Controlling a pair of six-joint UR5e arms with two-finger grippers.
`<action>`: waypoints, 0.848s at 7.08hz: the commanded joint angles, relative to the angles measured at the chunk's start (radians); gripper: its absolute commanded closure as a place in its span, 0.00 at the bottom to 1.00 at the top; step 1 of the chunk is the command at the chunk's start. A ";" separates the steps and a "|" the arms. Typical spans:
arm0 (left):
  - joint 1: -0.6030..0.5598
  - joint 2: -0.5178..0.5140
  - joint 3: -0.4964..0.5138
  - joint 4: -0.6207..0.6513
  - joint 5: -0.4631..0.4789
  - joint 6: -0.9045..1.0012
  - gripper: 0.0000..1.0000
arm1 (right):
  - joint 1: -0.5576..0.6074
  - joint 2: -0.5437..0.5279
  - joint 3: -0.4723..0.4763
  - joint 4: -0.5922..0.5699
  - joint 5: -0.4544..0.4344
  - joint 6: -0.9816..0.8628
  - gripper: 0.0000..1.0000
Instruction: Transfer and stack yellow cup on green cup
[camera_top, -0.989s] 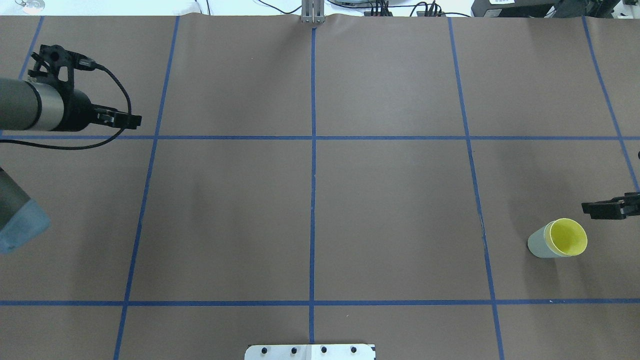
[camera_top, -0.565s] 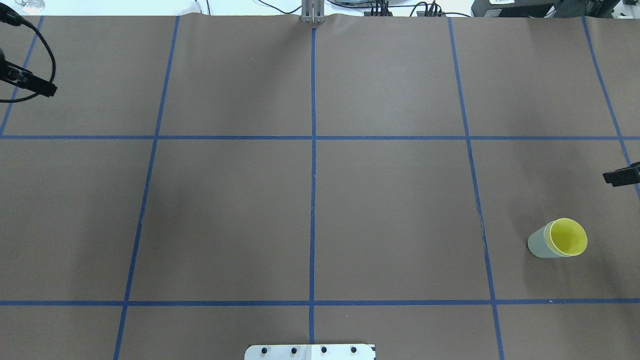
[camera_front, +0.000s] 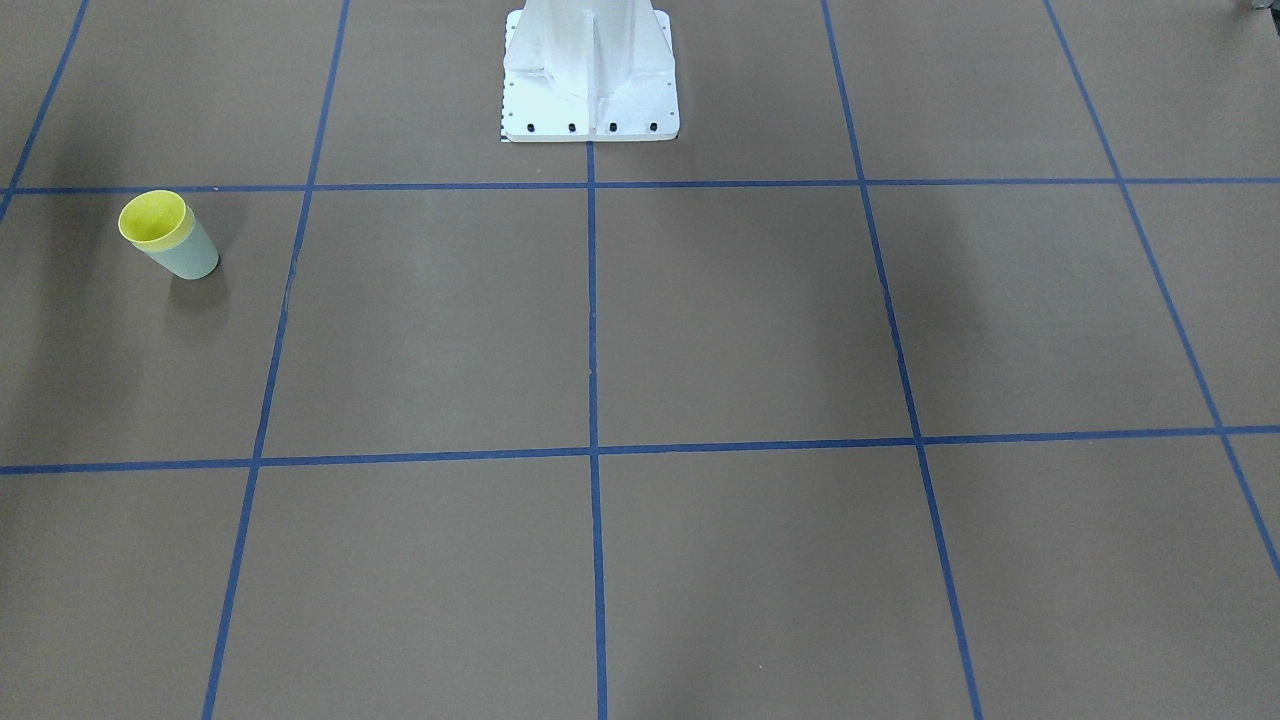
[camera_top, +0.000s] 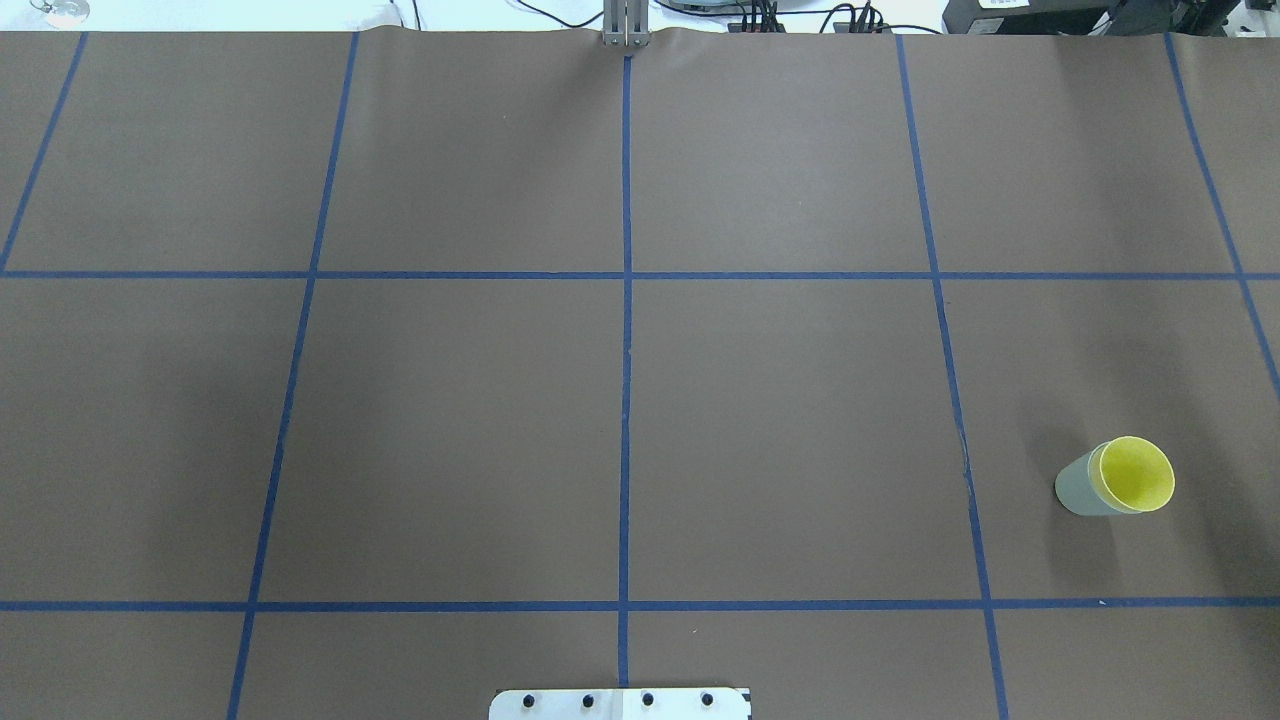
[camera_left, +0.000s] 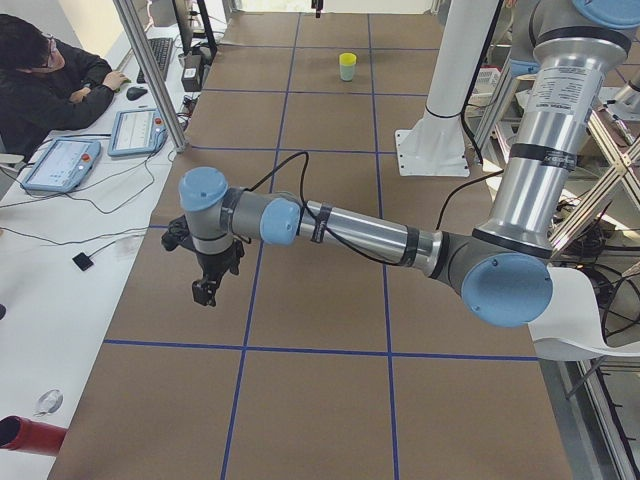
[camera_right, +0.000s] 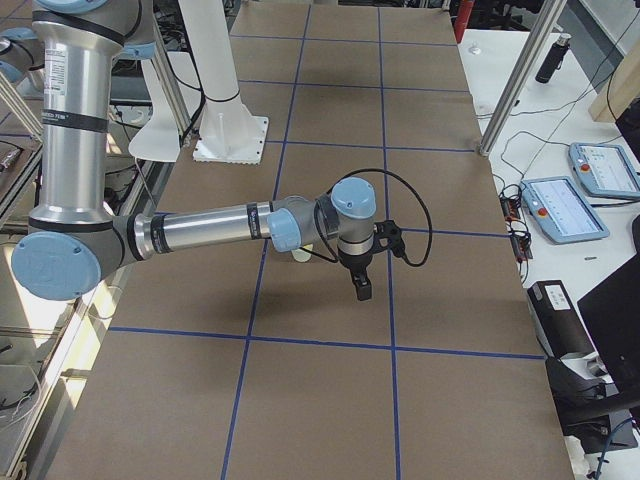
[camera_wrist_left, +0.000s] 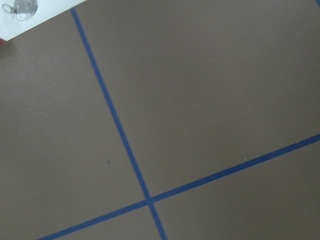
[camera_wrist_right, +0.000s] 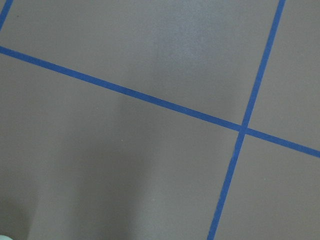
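Note:
The yellow cup (camera_top: 1137, 474) sits nested inside the green cup (camera_top: 1078, 490), only its rim and inside showing. The pair stands upright near the table's right end and also shows as yellow cup (camera_front: 153, 220) in green cup (camera_front: 190, 258). Neither gripper touches them. My left gripper (camera_left: 203, 293) hangs over the left end of the table, fingers pointing down. My right gripper (camera_right: 362, 291) hangs beyond the cups, which the right arm mostly hides there. Both grippers show only in the side views, so I cannot tell if they are open or shut. The wrist views show mostly mat and tape.
A brown mat with blue tape lines (camera_top: 626, 330) covers the table. The robot's white base (camera_front: 590, 70) stands at the near middle edge. A person (camera_left: 50, 80) sits at a side table with tablets (camera_left: 60, 163). The tablets (camera_right: 565, 207) lie beside the table's far edge.
Both grippers have moved outward and left the overhead view, the left one to the left, the right one to the right. The nested cups have not moved.

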 joint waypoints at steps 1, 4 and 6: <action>-0.121 0.063 0.105 -0.030 -0.033 0.078 0.00 | 0.058 0.000 -0.018 -0.054 0.053 -0.027 0.00; -0.131 0.158 0.167 -0.331 -0.027 0.016 0.00 | 0.089 -0.004 -0.060 -0.039 0.052 -0.030 0.00; -0.128 0.147 0.165 -0.364 -0.033 -0.081 0.00 | 0.098 -0.009 -0.072 -0.054 0.059 -0.015 0.00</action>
